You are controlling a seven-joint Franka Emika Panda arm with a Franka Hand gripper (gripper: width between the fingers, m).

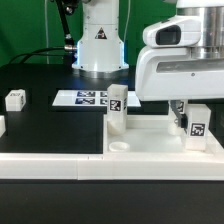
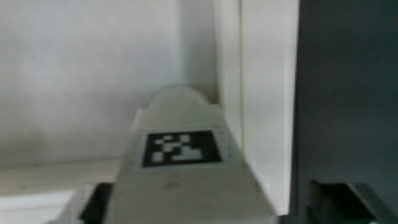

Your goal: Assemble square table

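Black table [image 1: 50, 125] bears square top [image 1: 150, 136], marker board [image 1: 88, 98], leg blocks [image 1: 15, 99]

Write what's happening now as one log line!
fingers: around small white tagged leg block | grip: unclear | block: upright at white plastic square top

I see the white square top [image 1: 150, 138] lying flat, rim up, on the tabletop [image 1: 50, 130] toward the exterior view's right. A tagged leg [image 1: 117, 103] stands upright by its left edge. A second leg [image 1: 197, 122] stands upright at its right side. A third leg [image 1: 15, 99] rests well apart on the exterior view's left.
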